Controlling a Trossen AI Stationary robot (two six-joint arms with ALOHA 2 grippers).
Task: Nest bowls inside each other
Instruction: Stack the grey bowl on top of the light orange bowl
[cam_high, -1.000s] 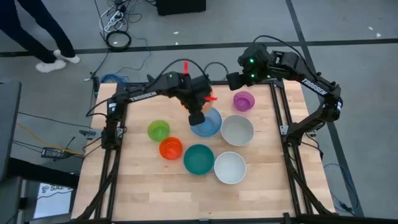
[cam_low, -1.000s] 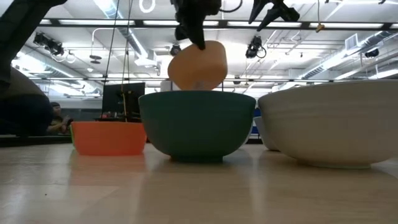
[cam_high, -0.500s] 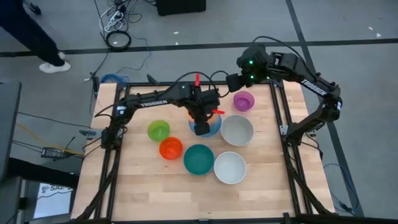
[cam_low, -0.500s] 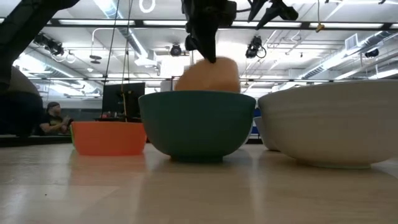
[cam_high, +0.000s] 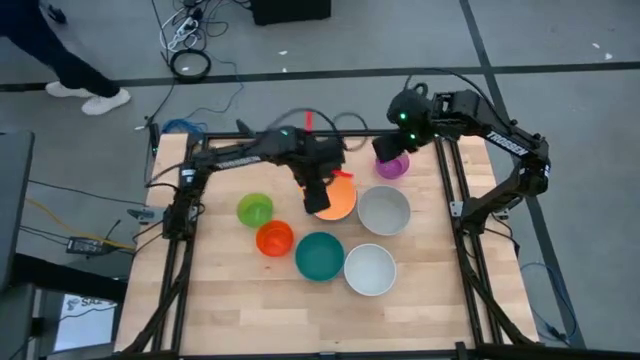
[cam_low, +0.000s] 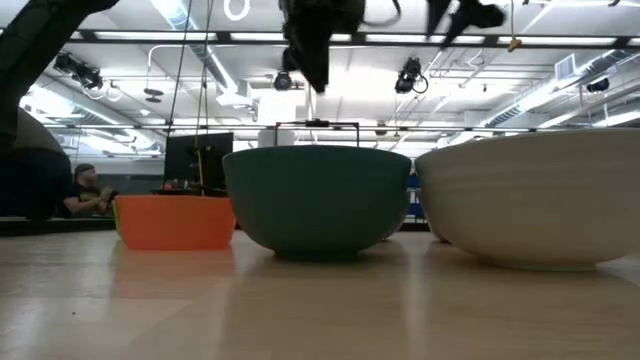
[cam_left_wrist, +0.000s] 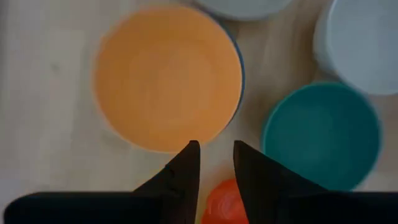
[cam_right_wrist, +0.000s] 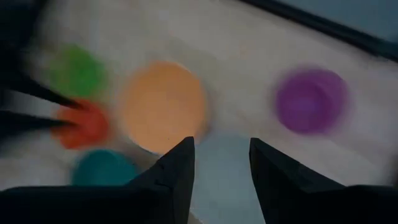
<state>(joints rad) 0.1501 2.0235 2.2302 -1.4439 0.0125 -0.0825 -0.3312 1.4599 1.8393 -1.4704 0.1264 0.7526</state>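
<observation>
The orange bowl (cam_left_wrist: 165, 74) sits upright inside the blue bowl, of which only a rim sliver (cam_left_wrist: 240, 68) shows, at mid-table (cam_high: 338, 200). My left gripper (cam_left_wrist: 216, 155) hangs open well above the orange bowl's near-left edge (cam_high: 318, 195), touching nothing. My right gripper (cam_right_wrist: 221, 152) is open in the air at the far right (cam_high: 388, 152), above the purple bowl (cam_high: 394, 168). The lime green (cam_high: 255, 209), red-orange (cam_high: 274, 238), teal (cam_high: 319, 256), white (cam_high: 370, 269) and grey (cam_high: 383, 210) bowls each stand alone on the table. In the low view the teal bowl (cam_low: 318, 200) hides the orange one.
The bowls crowd the middle of the wooden table (cam_high: 220, 300); bare wood lies along the near edge and the left side. The arms' frames run along both table sides. A person's legs (cam_high: 70, 70) show on the floor beyond the far left corner.
My left gripper held the orange bowl tilted above the blue bowl, lowered it, then opened and let go. The orange bowl now rests level inside the blue one. My right gripper has tipped further down over the purple bowl.
</observation>
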